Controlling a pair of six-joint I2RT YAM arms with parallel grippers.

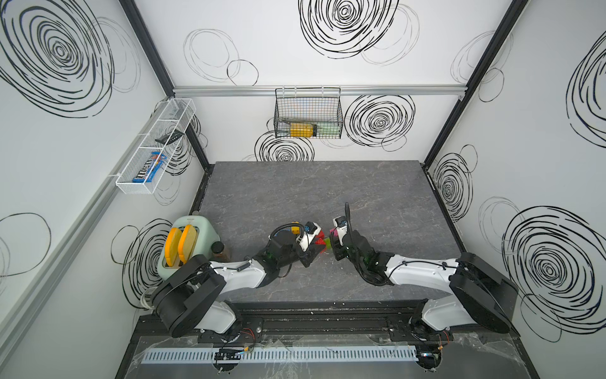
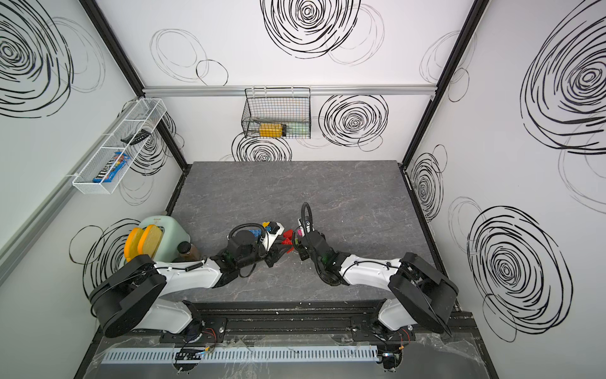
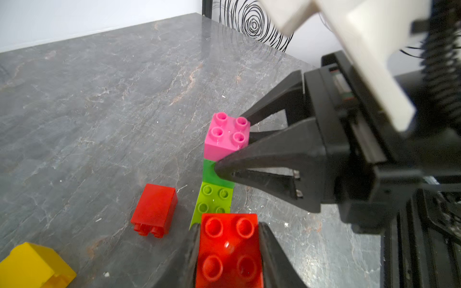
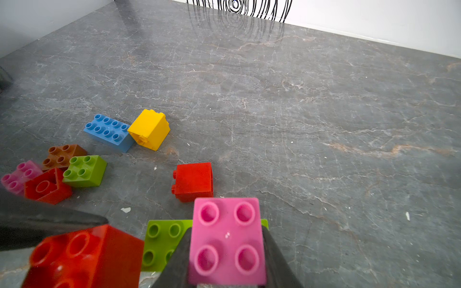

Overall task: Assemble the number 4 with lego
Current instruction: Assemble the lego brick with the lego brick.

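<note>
**Readable markings.** A blue packet in the white wire-mesh shelf on the left wall carries lettering that appears to read "m&m's". The print is small, so this reading is not certain.

**Left gripper.** The jaws are narrowed and clamped on two opposite side walls of a red four-stud brick, which has its studs facing up. This brick sits just beside one end of the lime green brick. Whether the two touch cannot be told.

**Right gripper.** The jaws are narrowed onto the pink four-stud brick, with one pointed black finger against each side wall. The pink brick tops a dark green brick, which stands on the lime green brick. That base brick is longer, and its studs show on only one side of the pink one.

**Location.** Both grippers meet near the front centre of the table, a grey, faintly glossy stone-look slab with pale veins.

**Loose lego.**
- A loose red brick lies on its side near the stack.
- A yellow brick is tipped over and touches a blue eight-stud brick.
- Close together lie a brown brick, a lime four-stud brick, an overturned red brick and a second pink brick.

All of these are smooth moulded plastic blocks with round hollow studs
</note>
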